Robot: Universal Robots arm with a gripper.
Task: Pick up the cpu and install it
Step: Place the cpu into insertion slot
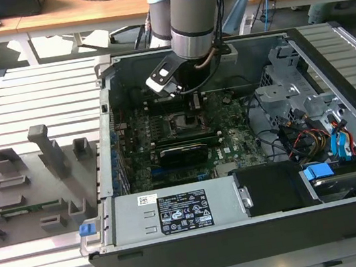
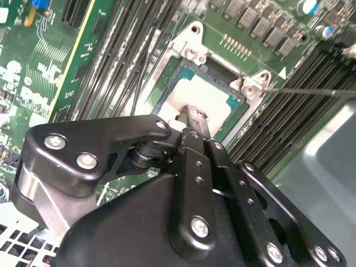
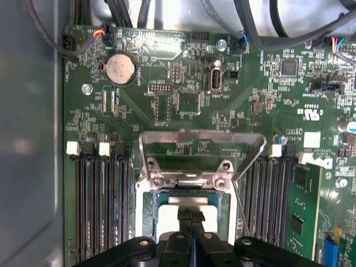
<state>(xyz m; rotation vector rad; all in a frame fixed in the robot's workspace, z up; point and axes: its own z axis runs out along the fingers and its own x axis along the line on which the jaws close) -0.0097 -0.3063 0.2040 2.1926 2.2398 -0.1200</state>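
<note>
Right, exterior view's left: grey fixture blocks (image 1: 36,176); then open PC case (image 1: 250,247), arm (image 1: 192,9) over the motherboard (image 1: 234,145). Cpu (image 3: 168,213) sits in its socket (image 3: 153,211), load frame (image 3: 200,146) up. Gripper (image 3: 192,216) fingers pressed together, tips on its lid, holding nothing. Prob light, stiff, slick-topped, fragile underneath: grip by edges.
</note>
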